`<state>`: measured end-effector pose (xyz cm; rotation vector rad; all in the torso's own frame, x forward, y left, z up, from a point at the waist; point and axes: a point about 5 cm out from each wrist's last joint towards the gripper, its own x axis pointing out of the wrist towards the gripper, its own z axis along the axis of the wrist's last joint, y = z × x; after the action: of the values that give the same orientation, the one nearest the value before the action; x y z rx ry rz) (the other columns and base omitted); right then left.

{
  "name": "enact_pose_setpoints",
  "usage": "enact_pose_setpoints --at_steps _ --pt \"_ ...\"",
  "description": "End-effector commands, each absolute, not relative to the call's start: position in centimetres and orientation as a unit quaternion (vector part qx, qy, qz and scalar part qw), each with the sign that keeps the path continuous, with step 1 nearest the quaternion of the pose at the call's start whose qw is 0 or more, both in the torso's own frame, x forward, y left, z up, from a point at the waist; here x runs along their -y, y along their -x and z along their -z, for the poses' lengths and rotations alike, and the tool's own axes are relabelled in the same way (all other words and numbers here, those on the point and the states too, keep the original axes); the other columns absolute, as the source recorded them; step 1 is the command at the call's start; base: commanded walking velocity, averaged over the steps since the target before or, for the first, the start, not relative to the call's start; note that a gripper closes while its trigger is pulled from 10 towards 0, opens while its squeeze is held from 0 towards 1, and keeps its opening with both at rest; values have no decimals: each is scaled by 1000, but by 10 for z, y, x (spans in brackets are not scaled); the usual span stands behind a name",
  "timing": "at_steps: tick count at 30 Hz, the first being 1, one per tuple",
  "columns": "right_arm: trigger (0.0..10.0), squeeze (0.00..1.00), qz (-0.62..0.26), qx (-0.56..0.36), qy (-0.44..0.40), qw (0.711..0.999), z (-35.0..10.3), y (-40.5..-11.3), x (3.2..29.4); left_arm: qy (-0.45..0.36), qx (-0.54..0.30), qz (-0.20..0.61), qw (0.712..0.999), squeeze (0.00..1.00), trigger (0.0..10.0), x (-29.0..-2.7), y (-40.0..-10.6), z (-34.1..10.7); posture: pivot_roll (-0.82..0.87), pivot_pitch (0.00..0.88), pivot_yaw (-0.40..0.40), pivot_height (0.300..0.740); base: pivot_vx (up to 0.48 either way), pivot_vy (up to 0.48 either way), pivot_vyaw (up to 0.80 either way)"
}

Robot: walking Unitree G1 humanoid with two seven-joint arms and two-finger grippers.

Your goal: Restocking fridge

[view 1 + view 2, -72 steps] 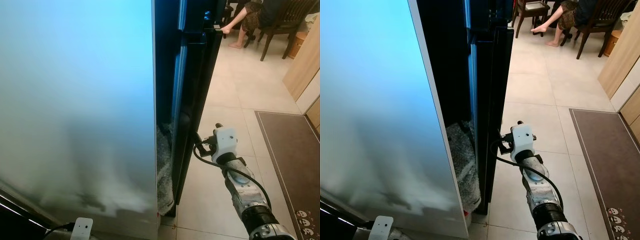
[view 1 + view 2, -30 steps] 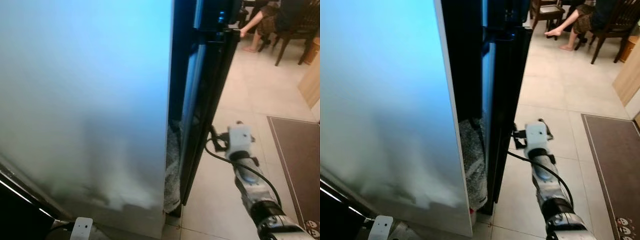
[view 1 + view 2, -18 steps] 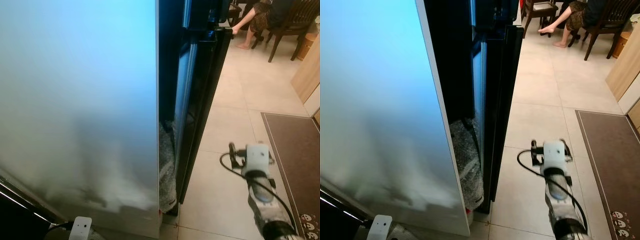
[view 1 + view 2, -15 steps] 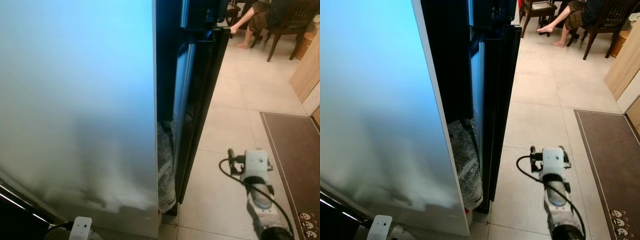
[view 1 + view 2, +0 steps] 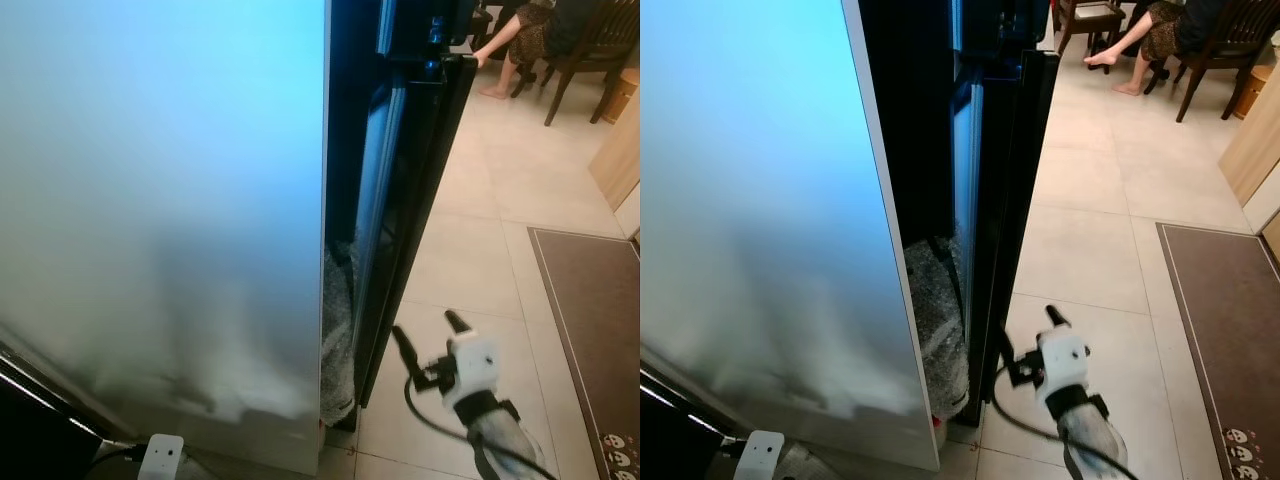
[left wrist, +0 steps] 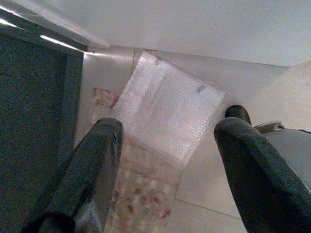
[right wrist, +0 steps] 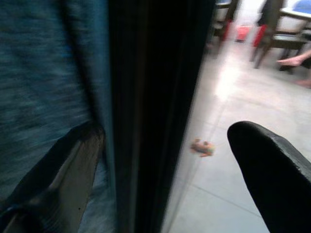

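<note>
The fridge shows as a broad pale side panel with its black door standing a little ajar beside it. My right gripper is low by the door's bottom edge, open. In the right wrist view the dark door edge runs between its two fingers. My left gripper hangs low and open, holding nothing, over a sheet of bubble wrap on the floor. The fridge's inside is hidden.
Bubble wrap is stuffed in the gap at the fridge's foot. Pale floor tiles stretch to the right, with a brown mat and a wooden cabinet beyond. A person sits on a chair at the far end.
My right gripper has swung left from the open floor back to the door's lower edge, and its fingers now straddle that edge. The camera has shifted slightly.
</note>
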<state>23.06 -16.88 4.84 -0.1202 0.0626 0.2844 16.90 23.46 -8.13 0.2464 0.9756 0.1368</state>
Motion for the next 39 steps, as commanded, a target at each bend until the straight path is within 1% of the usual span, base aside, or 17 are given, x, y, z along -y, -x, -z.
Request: enact_pose_setpoints --at_steps 1,5,6,8,9,12,15,19,22,26,39 --pt "10000 0 -162 -24 61 985 -57 -226 167 -120 -473 -65 870 0 10000 -235 -166 83 -140 0 10 740 0 0 0" --pt "10000 0 -139 -26 73 987 -63 -228 174 -121 -473 -63 870 0 10000 -234 -167 83 -151 0 14 740 0 0 0" --pt "10000 0 -114 -26 87 989 -63 -238 180 -121 -473 -62 870 0 10000 -234 -167 83 -154 0 15 740 0 0 0" --pt "10000 0 -103 -23 97 990 -67 -247 183 -121 -473 -61 871 0 10000 -233 -167 83 -149 0 14 740 0 0 0" --pt "10000 0 -94 -19 102 990 -71 -257 182 -120 -472 -61 871 0 10000 -233 -167 83 -145 0 11 740 0 0 0" --pt "10000 0 -94 -20 108 989 -75 -262 181 -119 -472 -62 872 0 10000 -233 -167 83 -143 0 10 740 0 0 0" --pt "10000 0 -118 -11 103 988 -81 -273 171 -119 -471 -64 872 0 10000 -233 -167 83 -143 0 13 740 0 0 0" --pt "10000 0 -158 -2 103 982 -85 -279 156 -120 -473 -65 870 0 10000 -233 -167 83 -133 0 8 740 0 0 0" --pt "10000 0 -172 -3 91 981 -86 -282 146 -119 -473 -72 870 0 10000 -233 -166 83 -127 0 5 740 0 0 0" --pt "10000 0 -187 -6 99 977 -81 -285 135 -119 -474 -71 870 0 10000 -233 -166 83 -131 0 10 740 0 0 0" --pt "10000 0 -191 7 111 975 -86 -303 127 -118 -472 -68 871 0 10000 -231 -166 84 -124 0 2 740 0 0 0"
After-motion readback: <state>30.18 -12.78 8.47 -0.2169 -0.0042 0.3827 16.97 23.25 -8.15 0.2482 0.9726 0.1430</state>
